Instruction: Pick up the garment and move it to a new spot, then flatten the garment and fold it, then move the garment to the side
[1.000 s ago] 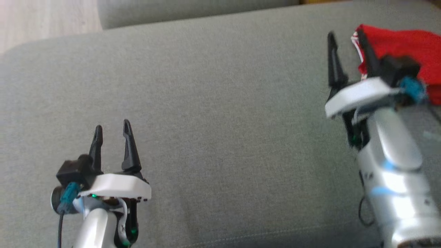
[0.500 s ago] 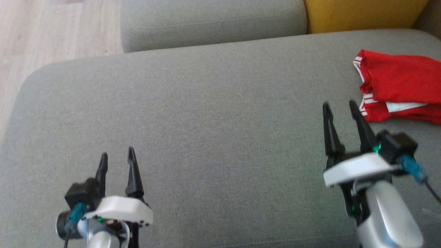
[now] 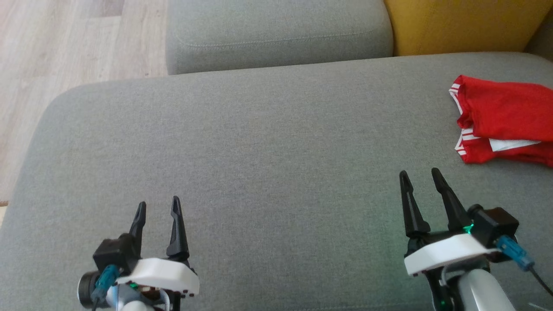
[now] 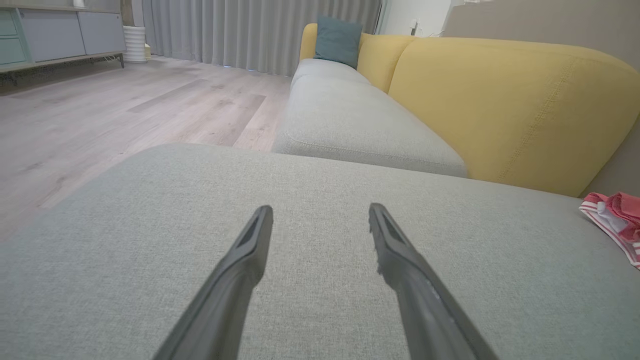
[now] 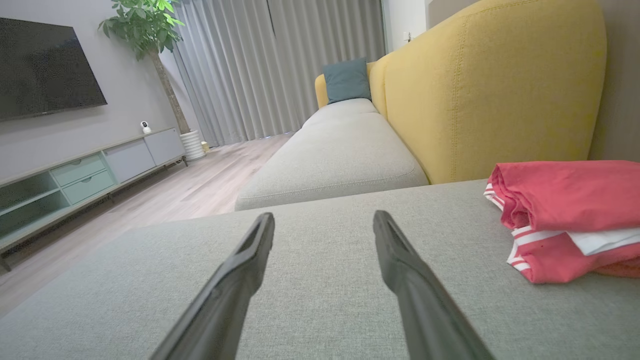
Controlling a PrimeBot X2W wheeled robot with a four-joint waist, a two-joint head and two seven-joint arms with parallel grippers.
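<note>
1. Across the foreground, one broad grey seat cushion (image 3: pixel 276 151) of woven fabric, rounded at its left corner.
2. Beyond it, a second grey seat cushion (image 3: pixel 276 34), longer and narrower, running away along a yellow backrest (image 3: pixel 462 23).
3. At the far end of that seat, one teal pillow (image 5: pixel 346 80) leaning on the yellow back.
4. To the left of the sofa, pale wood floor (image 3: pixel 65 52); further off, grey curtains (image 5: pixel 280 65), one dark television (image 5: pixel 45 65) on the wall, one long low cabinet (image 5: pixel 75 175), one leafy plant (image 5: pixel 145 25) in a white pot.
5. One garment (image 3: pixel 501 116): red with white stripes, bunched in a folded heap on the near cushion's far right, close to the yellow backrest.
6. Two grippers, both low over the near cushion.
7. Left gripper (image 3: pixel 158 202): fingers spread wide over bare fabric, well apart from the garment.
8. Right gripper (image 3: pixel 420 172): fingers likewise spread wide, near the garment's striped edge but clear of it, garment ahead and to its right.
</note>
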